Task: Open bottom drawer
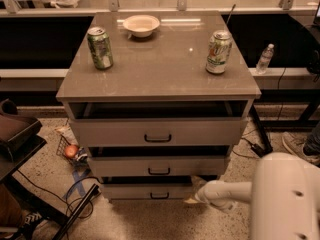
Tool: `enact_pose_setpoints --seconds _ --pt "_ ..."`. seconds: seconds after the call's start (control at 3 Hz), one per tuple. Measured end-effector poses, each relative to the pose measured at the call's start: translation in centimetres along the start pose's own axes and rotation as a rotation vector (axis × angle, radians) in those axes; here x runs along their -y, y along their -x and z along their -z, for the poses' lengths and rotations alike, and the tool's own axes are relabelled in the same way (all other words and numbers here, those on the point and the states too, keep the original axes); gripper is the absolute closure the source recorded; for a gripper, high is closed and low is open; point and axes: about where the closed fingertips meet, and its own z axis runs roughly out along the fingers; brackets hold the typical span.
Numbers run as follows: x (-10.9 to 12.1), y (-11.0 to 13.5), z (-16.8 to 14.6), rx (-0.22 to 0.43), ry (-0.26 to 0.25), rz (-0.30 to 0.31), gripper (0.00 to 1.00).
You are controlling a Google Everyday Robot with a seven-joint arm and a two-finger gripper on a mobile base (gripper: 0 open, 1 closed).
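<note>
The bottom drawer [135, 191] is the lowest, shallowest front of the grey-beige cabinet, with a small black bar handle [159, 196]. It stands pulled out a little, with a dark gap above its front. The middle drawer [125, 166] and the top drawer [115, 132] also stand slightly out. My gripper [196, 198] is low at the right end of the bottom drawer's front, right of the handle, on the white arm [227, 191] that reaches in from the lower right.
On the cabinet top [155, 64] stand two cans [100, 47] [218, 51] and a white bowl [141, 25]. A dark chair [15, 134], cables [75, 189] and litter [71, 150] lie on the floor at left. A water bottle [264, 58] and a shoe [299, 146] are at right.
</note>
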Motion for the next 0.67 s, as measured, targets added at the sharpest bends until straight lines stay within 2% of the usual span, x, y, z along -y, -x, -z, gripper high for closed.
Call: enact_pose_setpoints --seconds 0.33,0.67 --pt "-1.3 1.98 -4.06 0.004 0.114 0.027 0.0" --pt "-1.35 2.01 -4.09 0.004 0.115 0.027 0.02"
